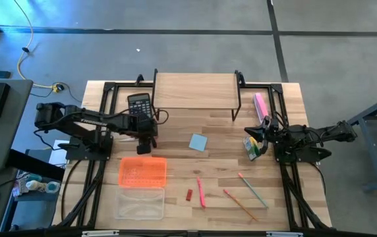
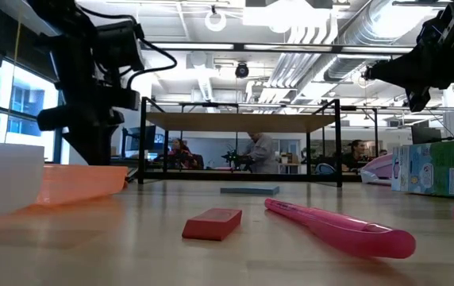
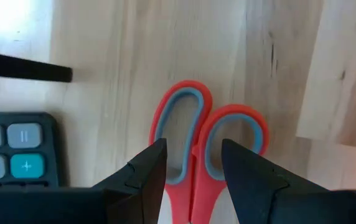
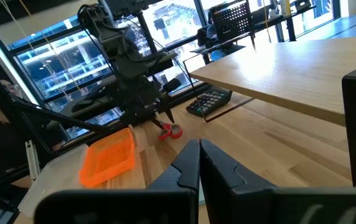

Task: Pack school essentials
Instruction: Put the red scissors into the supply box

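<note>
Red scissors (image 3: 196,134) with grey-lined handle loops lie under the fingers of my left gripper (image 3: 193,152), which points steeply down beside the black calculator (image 1: 140,104), above the orange tray (image 1: 142,171); the right wrist view shows the loops (image 4: 170,130) low over the wood. On the table lie a light-blue notepad (image 1: 198,142), a pink pencil (image 1: 201,192), a small red piece (image 1: 190,195), an orange pencil (image 1: 239,204) and a pale pencil (image 1: 252,187). A crayon box (image 1: 252,149) stands by my right gripper (image 1: 253,133), which is shut and level at the right. My left gripper is part open over the scissors just behind the handle loops (image 3: 193,186), not yet gripping them. It comes from above, slanting down, with the fingers over the scissors. The loops stick out below the fingertips; the blades show to the left of the gripper. Whether the loops touch the table, I cannot tell.
A wooden shelf on a black frame (image 1: 195,91) stands at the far middle. A flat pink bar (image 1: 261,105) lies at its right. A clear lid (image 1: 140,203) lies near the front edge, next to the orange tray.
</note>
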`<state>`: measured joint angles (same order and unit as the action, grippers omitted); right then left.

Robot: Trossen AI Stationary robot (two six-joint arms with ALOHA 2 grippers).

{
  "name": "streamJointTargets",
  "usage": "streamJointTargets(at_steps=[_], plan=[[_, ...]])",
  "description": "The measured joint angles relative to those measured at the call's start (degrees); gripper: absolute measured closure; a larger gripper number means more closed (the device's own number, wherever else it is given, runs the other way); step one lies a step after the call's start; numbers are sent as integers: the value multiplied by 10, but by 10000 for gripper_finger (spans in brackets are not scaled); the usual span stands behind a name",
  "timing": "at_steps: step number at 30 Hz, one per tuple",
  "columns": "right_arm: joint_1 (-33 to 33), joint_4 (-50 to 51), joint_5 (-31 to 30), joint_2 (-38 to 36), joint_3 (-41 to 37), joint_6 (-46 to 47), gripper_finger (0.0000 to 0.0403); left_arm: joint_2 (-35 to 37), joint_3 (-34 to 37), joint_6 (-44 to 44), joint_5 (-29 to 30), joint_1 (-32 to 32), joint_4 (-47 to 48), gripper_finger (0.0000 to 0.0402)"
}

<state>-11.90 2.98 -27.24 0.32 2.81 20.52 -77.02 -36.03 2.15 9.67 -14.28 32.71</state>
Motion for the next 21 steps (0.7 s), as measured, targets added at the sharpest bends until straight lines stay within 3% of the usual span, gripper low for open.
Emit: streamJointTargets(at_steps=[17, 21], plan=[[0, 0, 0, 0, 0, 0, 403, -73, -2, 0, 0, 0, -24, 260], [0, 0, 0, 0, 0, 0, 403, -80, -2, 0, -2, 0, -24, 278]])
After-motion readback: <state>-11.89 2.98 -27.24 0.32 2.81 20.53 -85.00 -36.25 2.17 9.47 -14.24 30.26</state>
